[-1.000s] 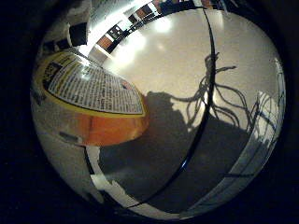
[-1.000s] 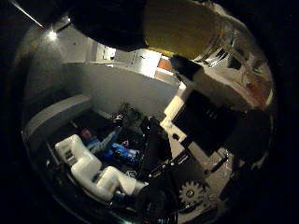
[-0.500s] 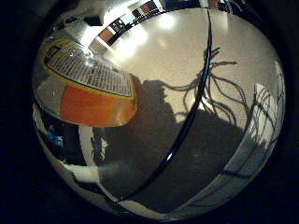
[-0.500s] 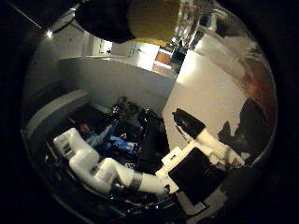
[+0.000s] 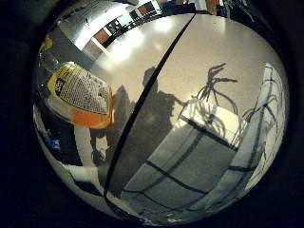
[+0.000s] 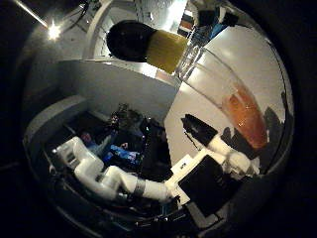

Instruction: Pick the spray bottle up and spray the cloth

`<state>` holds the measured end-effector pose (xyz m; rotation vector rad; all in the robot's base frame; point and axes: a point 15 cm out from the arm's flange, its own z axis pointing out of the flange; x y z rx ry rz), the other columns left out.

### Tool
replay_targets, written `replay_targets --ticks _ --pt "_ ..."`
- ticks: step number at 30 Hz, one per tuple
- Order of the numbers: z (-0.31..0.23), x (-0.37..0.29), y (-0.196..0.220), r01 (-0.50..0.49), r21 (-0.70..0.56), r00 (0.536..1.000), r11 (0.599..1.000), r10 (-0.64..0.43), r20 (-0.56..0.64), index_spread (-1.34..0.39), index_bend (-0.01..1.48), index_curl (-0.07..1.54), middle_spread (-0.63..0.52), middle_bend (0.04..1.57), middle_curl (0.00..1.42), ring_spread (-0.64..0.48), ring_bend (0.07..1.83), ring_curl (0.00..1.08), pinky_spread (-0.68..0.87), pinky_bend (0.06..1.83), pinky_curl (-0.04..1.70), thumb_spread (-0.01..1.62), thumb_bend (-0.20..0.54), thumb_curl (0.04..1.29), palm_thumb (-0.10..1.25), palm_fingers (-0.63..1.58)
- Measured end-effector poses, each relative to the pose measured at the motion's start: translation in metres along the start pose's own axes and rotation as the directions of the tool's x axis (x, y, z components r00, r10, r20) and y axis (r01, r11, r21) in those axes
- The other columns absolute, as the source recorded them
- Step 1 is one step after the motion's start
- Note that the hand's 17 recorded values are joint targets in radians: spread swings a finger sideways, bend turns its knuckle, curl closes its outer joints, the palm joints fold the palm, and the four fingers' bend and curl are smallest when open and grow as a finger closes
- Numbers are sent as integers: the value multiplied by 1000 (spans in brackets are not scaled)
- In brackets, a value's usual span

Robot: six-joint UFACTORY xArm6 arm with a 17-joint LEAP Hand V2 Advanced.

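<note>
The spray bottle (image 6: 225,89) has a black and yellow head, a clear body and orange liquid at its base. It appears to stand on the white table (image 5: 199,52), a little way off from my palm. Its printed label (image 5: 83,92) shows in the little finger side view. My left hand (image 6: 213,144) shows one white finger with a black tip, stretched out beside the bottle and not wrapped round it. A pale cloth (image 5: 190,161) with dark stripes lies on the table below the palm, crossed by the hand's shadow.
A dark seam (image 5: 142,102) runs across the table between bottle and cloth. The white arm (image 6: 109,176) stretches back from the hand. The table's edge, with darker room beyond it, lies behind the bottle.
The palm has drawn back from the bottle, which now looks smaller and farther in both views. More of the striped cloth has come into the little finger side view.
</note>
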<state>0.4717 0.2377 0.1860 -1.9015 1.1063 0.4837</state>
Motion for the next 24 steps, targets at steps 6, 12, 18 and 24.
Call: replay_targets --ticks 6,12,18,24 --pt "-29 11 -8 9 31 999 999 -7 -39 -345 188 415 -31 371 366 -98 787 313 381 590 403 997 -24 467 769 320" --pt "-53 17 4 -5 50 998 999 8 -69 -337 186 405 -31 354 374 -98 763 306 392 577 364 997 -24 468 769 339" --pt "-78 23 8 0 68 995 998 7 -104 -330 186 396 -36 346 381 -97 746 304 396 577 329 997 -25 467 765 355" --pt "-96 26 6 3 92 992 996 9 -126 -322 185 391 -38 345 387 -98 730 302 395 580 299 997 -25 463 765 368"
